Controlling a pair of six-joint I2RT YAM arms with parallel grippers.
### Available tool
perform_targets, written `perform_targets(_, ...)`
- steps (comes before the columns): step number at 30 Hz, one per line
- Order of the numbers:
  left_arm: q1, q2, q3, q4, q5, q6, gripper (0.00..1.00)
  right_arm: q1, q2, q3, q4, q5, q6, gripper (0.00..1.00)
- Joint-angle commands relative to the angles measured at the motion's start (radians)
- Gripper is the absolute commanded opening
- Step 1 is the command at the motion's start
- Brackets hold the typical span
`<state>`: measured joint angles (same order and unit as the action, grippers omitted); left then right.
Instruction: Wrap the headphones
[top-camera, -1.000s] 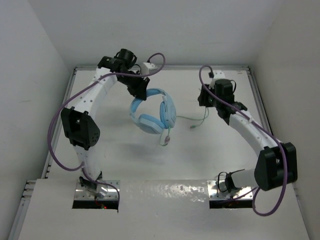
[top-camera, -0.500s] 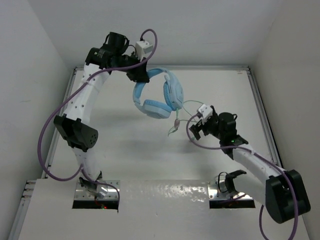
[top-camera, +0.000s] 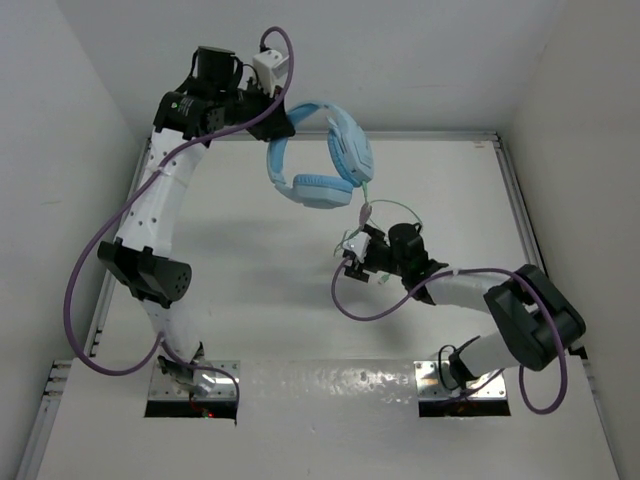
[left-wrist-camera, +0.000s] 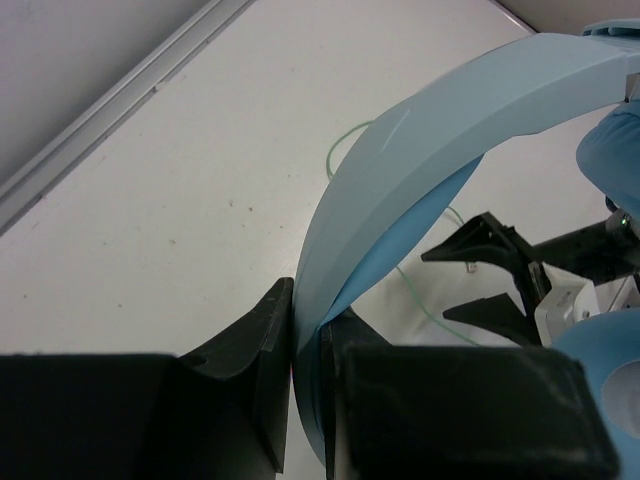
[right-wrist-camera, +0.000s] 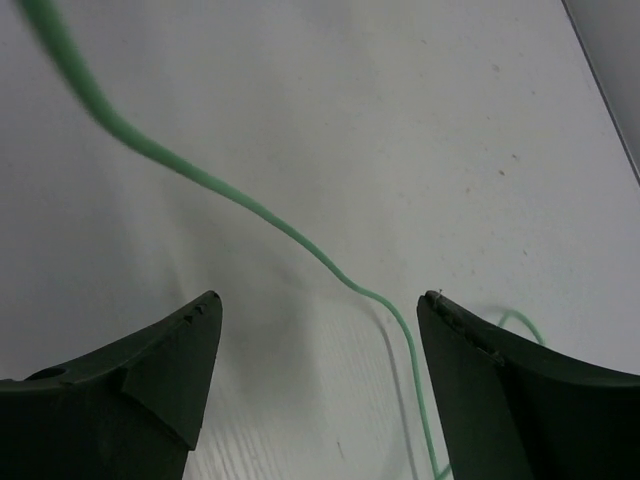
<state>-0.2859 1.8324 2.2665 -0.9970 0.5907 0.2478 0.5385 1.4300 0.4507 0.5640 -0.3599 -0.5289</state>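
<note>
- Light blue headphones (top-camera: 318, 160) raised above the far half of the white desk (top-camera: 250, 290), earcups (top-camera: 322, 188) hanging downward, clear of the surface.
- Left claw (left-wrist-camera: 305, 335) clenched on the headband (left-wrist-camera: 420, 130), one black finger on either side of the band near the middle of its arch. Probably held this high to let the cable hang loose and untangled for winding.
- Thin pale green cable (top-camera: 392, 208) trailing from the higher earcup down toward the desk, looping just beside the right claw (right-wrist-camera: 320, 310).
- Right claw released, jaws spread wide and pointed mostly sideways, low over the desk, gripping nothing.
- In the right wrist view, cable crossing the gap beneath the jaws, one stretch rising blurred toward the camera, the rest close to the surface.
- Likely lined up this way to close on the slack cable and carry it round the headphones.
- Small plug at the cable's end visible close by the right claw in the top view.
- Wrapping judged barely begun: no turn of cable visible round headband or earcups.
- Risk: a thin cable near the surface, easy to miss or to pinch against the desk.
</note>
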Motion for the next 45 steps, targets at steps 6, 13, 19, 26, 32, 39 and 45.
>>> perform_targets(6,0.022,-0.058,0.074,0.084,0.064,-0.084,0.00,0.032,0.237,0.095,0.375,0.036,0.159,0.64)
perform_targets(13,0.044,-0.061,0.070,0.110,0.129,-0.125,0.00,0.070,0.349,0.180,0.461,0.102,0.237,0.11)
perform_targets(19,0.060,-0.058,0.071,0.129,0.150,-0.139,0.00,0.086,0.369,0.171,0.511,0.268,0.196,0.53)
perform_targets(26,0.105,-0.064,0.120,0.172,0.158,-0.180,0.00,0.069,0.307,0.102,0.496,0.320,0.127,0.44)
perform_targets(32,0.142,-0.061,0.142,0.215,0.029,-0.239,0.00,-0.057,0.038,-0.087,0.447,0.101,0.336,0.63)
perform_targets(39,0.146,-0.056,0.215,0.236,-0.002,-0.267,0.00,-0.124,-0.141,-0.112,0.360,0.013,0.317,0.81)
perform_targets(45,0.146,-0.068,0.220,0.238,-0.006,-0.281,0.00,-0.124,0.056,0.045,0.359,-0.122,0.207,0.83)
